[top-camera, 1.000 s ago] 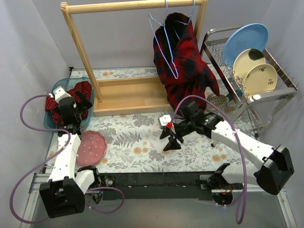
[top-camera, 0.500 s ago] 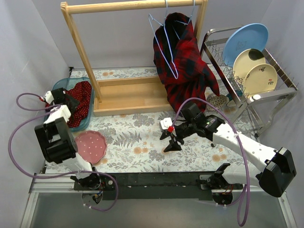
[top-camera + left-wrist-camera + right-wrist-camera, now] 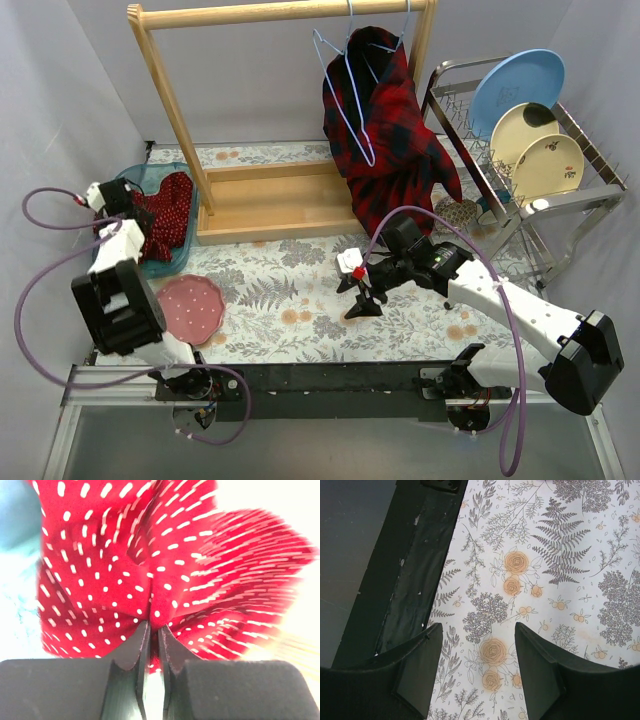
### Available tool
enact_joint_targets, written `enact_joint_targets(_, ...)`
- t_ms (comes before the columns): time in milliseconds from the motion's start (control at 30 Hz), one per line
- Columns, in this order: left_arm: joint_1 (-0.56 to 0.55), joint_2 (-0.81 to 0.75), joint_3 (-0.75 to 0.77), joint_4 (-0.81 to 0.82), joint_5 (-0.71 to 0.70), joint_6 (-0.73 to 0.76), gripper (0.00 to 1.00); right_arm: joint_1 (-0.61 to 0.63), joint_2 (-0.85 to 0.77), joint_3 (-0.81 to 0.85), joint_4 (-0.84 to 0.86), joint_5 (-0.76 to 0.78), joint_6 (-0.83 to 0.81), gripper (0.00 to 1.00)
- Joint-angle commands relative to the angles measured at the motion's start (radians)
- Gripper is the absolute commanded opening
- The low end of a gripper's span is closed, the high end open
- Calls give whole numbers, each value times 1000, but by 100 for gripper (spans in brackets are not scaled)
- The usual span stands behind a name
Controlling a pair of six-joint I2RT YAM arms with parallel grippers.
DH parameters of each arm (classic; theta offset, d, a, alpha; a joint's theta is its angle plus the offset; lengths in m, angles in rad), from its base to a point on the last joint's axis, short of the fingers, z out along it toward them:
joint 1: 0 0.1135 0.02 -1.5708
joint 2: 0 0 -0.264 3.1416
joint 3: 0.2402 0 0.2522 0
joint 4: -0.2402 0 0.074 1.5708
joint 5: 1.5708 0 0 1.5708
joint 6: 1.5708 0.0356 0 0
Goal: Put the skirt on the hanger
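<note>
The skirt [image 3: 166, 205], red with white dots, lies bunched in a blue basket [image 3: 122, 181] at the far left of the table. My left gripper [image 3: 133, 208] reaches into that basket and is shut on a fold of the skirt [image 3: 125, 555], the cloth pinched between the tips of the left gripper [image 3: 154, 626]. An empty pale wire hanger [image 3: 341, 95] hangs from the rail of the wooden rack [image 3: 250, 12], far to the right of the skirt. My right gripper [image 3: 360, 290] hovers open over the floral tablecloth; the right gripper [image 3: 477, 630] has nothing between its fingers.
A dark red plaid shirt [image 3: 395, 140] hangs on a second hanger beside the empty one. A pink plate [image 3: 190, 308] lies in front of the basket. A wire dish rack [image 3: 560, 195] with plates stands at the right. The rack's wooden base [image 3: 270, 200] sits mid-table.
My left arm has swung left and down into the basket, and its jaws have closed on the skirt. The right arm has barely moved.
</note>
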Motion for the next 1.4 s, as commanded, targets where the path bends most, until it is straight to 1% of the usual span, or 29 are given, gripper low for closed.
enact_joint_targets(0,3,-334,15,66,85,38,0,6,-12,-1,16,0,-24,67)
enact_joint_targets(67,3,-409,26,63,119,38,0,6,-12,0,11,3,-29,67)
enact_joint_targets(100,3,-479,31,63,132,29,0,6,-12,2,11,3,-30,67)
enact_joint_targets(200,3,-557,58,57,209,14,0,4,-9,3,4,2,-38,67)
enact_joint_targets(233,2,-596,80,54,246,9,0,4,-6,5,2,2,-40,67)
enact_joint_targets(300,3,-629,106,55,322,3,0,-2,-8,5,-1,5,-43,67)
enact_joint_targets(333,2,-650,147,54,349,2,0,-6,-8,5,-2,2,-43,67)
enact_joint_targets(367,0,-658,166,55,405,2,0,-8,-8,5,-2,-1,-44,67)
enact_joint_targets(433,0,-666,213,54,454,-5,0,-20,-9,8,-10,-8,-49,67)
enact_joint_targets(467,-6,-666,260,54,485,-9,0,-26,-12,8,-12,-9,-50,67)
enact_joint_targets(500,-8,-667,279,54,538,-17,0,-37,-14,10,-16,-9,-53,67)
enact_joint_targets(567,-15,-667,322,63,596,-41,0,-48,-20,11,-19,-12,-56,67)
enact_joint_targets(600,-18,-669,325,74,663,-52,0,-61,-22,13,-24,-12,-61,67)
enact_joint_targets(667,-31,-681,325,120,724,-69,0,-80,-32,13,-27,-11,-64,67)
enact_joint_targets(700,-35,-687,318,161,801,-72,0,-85,-35,13,-27,-9,-66,67)
enact_joint_targets(800,-77,-721,264,254,939,-75,0,-109,-48,11,-28,-11,-69,68)
enact_joint_targets(933,-158,-761,210,286,1060,-64,0,-141,-57,11,-35,-12,-73,68)
enact_joint_targets(1100,-241,-810,121,286,1153,-26,0,-193,-65,11,-42,-21,-75,68)
enact_joint_targets(1367,-367,-890,-164,286,1234,-52,0,-299,-81,7,-55,-58,-81,68)
